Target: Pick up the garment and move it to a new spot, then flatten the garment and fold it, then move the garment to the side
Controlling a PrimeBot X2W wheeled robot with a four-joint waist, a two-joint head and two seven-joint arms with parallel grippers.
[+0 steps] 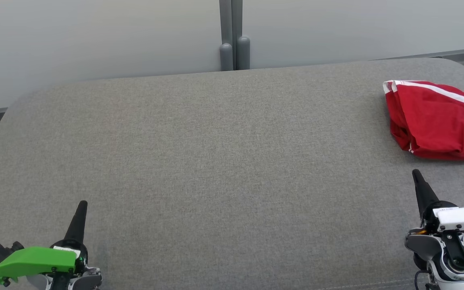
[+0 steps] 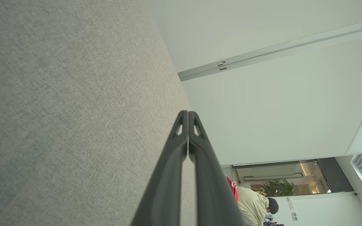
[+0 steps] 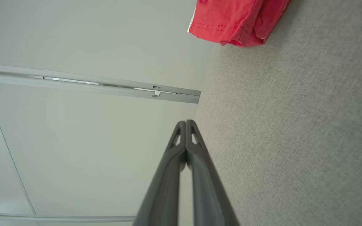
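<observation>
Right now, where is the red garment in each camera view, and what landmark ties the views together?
Head view: the red garment lies at the far right on the grey fabric surface, beyond the right gripper.
Left wrist view: a thin red sliver low down, just right of the fingers; probably the garment.
Right wrist view: at the top edge, right of centre, cut off by the frame.
Shared landmark: the grey fabric surface meeting the pale wall.

This is looking like an office or lab: pale partition panels (image 1: pixel 95 36) are standing behind a grey cloth-covered table (image 1: pixel 216 161), and beyond its right end a person (image 2: pixel 253 204) and a potted plant (image 2: pixel 278 187) are showing, perhaps in a lobby.
</observation>
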